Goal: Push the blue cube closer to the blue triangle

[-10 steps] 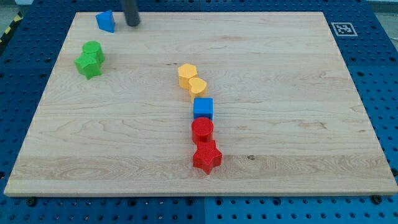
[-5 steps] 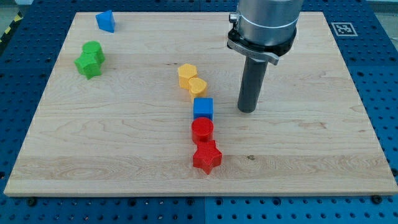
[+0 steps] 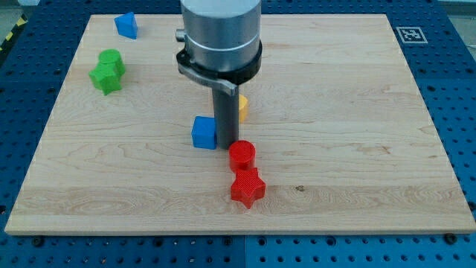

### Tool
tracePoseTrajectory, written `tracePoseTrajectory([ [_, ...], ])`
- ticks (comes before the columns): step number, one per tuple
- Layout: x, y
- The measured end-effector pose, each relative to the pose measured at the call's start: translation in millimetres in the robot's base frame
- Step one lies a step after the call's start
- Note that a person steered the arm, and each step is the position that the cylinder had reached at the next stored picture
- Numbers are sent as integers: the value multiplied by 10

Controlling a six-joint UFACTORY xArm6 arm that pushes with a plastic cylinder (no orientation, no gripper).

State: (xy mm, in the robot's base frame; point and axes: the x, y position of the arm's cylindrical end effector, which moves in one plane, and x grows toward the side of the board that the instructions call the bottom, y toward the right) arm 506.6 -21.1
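Camera view shows your gripperless tool, my tip (image 3: 225, 144), touching the blue cube (image 3: 203, 132); off-centre contact could spin it away from the upper-left blue triangle (image 3: 126, 25).

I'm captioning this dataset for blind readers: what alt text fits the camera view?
My tip touches the right side of the blue cube mid-board on a wooden board. The blue triangle sits top left above two green blocks; a yellow block peeks behind the rod, with a red cylinder and red star below.

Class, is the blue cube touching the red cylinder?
No: the blue cube sits apart from the red cylinder, with my tip between them.
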Motion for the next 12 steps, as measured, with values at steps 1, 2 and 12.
tracePoseTrajectory([
  [1,170,0],
  [2,170,-67],
  [12,-1582,-341],
])
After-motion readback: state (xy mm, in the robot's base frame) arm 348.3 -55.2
